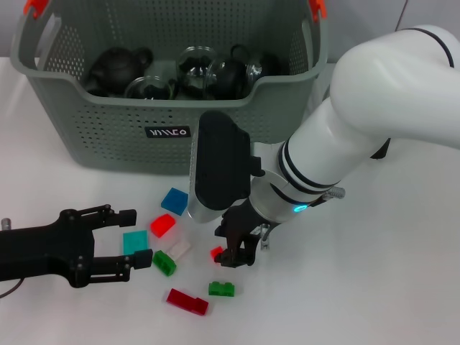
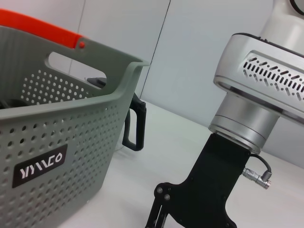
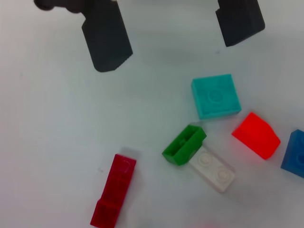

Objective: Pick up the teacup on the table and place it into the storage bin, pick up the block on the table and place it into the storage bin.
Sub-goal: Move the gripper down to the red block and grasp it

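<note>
Several small blocks lie on the white table in front of the storage bin (image 1: 108,136). My left gripper (image 1: 136,236) is held above the table at the front left, open, and a teal block (image 1: 134,241) sits below its fingertips. In the right wrist view the same two black fingers (image 3: 107,35) stand apart just short of the teal block (image 3: 216,95). My right gripper (image 1: 233,251) hangs over the middle of the table, right beside a small red block (image 1: 217,252). No teacup shows on the table.
The bin holds a dark teapot (image 1: 115,68) and glassware (image 1: 198,68). Loose blocks: blue (image 1: 174,200), red (image 1: 162,225), white (image 1: 178,250), green (image 1: 164,262), another green (image 1: 221,289), dark red (image 1: 187,300). A black carafe handle (image 2: 135,128) stands behind the bin.
</note>
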Robot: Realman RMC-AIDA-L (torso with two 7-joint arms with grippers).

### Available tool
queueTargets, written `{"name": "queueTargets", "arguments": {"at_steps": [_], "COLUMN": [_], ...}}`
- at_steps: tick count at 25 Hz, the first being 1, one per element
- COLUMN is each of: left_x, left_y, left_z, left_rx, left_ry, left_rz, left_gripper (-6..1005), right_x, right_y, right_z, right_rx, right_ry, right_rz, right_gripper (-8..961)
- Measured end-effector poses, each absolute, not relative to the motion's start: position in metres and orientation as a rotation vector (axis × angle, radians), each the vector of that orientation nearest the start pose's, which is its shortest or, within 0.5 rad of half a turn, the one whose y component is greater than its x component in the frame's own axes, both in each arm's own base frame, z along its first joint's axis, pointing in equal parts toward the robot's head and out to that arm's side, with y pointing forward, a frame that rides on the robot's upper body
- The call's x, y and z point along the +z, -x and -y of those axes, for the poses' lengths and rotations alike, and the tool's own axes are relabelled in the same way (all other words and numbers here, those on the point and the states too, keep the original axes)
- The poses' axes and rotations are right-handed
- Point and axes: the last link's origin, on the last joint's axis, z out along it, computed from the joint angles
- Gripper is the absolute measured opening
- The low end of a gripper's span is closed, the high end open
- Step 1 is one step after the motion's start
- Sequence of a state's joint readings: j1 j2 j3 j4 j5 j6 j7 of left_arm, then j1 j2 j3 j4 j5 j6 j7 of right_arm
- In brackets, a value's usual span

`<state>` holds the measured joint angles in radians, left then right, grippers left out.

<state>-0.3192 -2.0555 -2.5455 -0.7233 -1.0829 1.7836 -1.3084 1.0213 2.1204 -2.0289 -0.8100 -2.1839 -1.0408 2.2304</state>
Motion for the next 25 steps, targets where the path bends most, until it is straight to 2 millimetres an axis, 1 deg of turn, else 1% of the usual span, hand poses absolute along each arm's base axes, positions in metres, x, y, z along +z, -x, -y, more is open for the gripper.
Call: {"name": "queueTargets", "arguments": {"at_steps": [2, 5, 11, 25], "left_x": [0.0272, 0.0271, 0.0271, 0.0276], "left_y": [0.315, 0.3151, 0.3153, 0.3151], "left_z": [-0.2533, -0.2533, -0.2536, -0.2547], "left_rx": [-0.73, -0.731, -0.73, -0.731], "left_ry": [2.73, 2.729, 2.726, 2.722], "left_rz": [0.707, 0.708, 0.709, 0.709], "left_gripper": [830, 830, 830, 830], "right_x": [-0.1596, -0.1619, -0.1632, -0.1651], "right_y": [-0.0995, -0.0996, -0.1, -0.1051], "right_z": [-0.3437, -0.3421, -0.3406, -0.3412], "right_rx": [-0.605, -0.604, -0.604, -0.587], "right_ry": [3.009, 3.01, 3.014, 3.022], "right_rz": [0.084, 0.097, 0.1, 0.058], "right_gripper": [469, 423, 425, 344]}}
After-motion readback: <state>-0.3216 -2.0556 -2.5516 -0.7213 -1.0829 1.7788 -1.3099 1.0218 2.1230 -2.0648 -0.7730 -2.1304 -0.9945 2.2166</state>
